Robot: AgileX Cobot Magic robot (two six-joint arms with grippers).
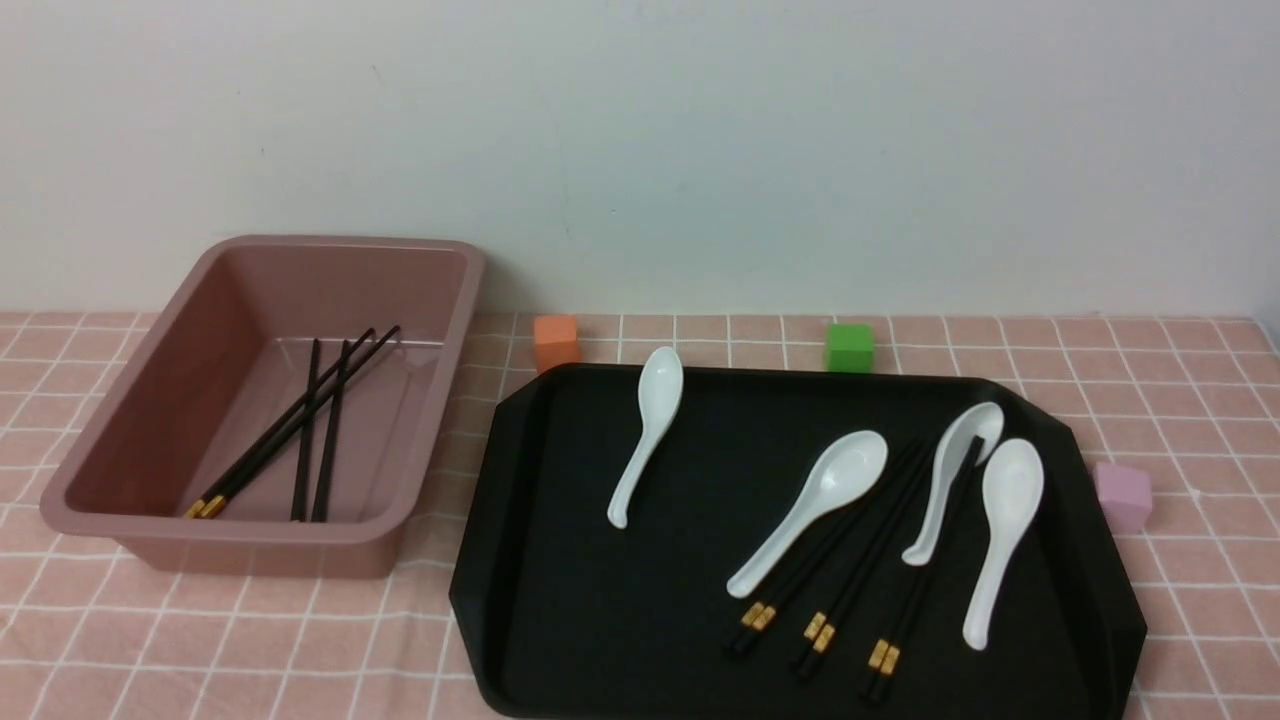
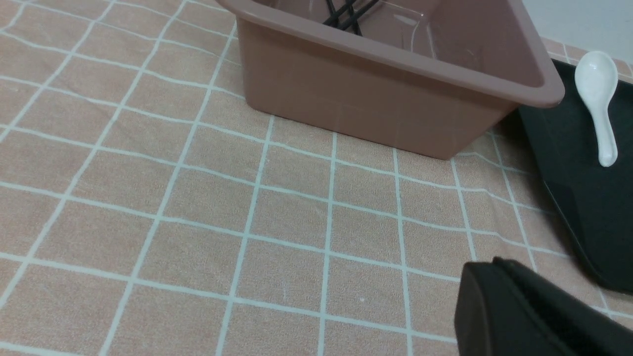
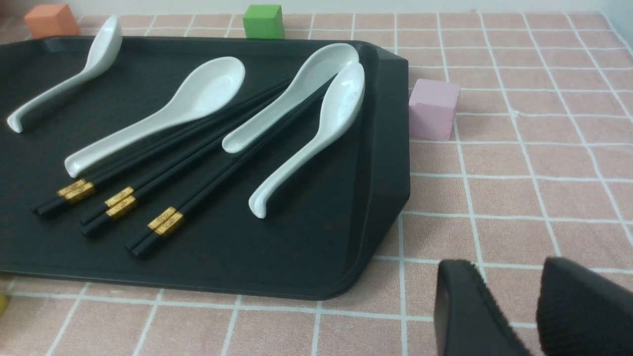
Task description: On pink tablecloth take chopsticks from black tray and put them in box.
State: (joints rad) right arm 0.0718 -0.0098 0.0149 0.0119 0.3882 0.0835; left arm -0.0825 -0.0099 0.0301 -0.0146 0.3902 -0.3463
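Chopsticks (image 1: 340,400) crisscrossed inside box (image 1: 265,558); left jaws (image 2: 487,264) pressed together, right jaws (image 3: 504,267) spread.

small marks on the gold bands (image 3: 169,223) of the chopsticks (image 3: 198,190), too small to read

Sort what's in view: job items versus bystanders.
Job:
- pink tablecloth
- black tray
- chopsticks on the tray
- chopsticks in the box
- box

Lying about:
- white spoons
- orange cube
- green cube
- pink cube
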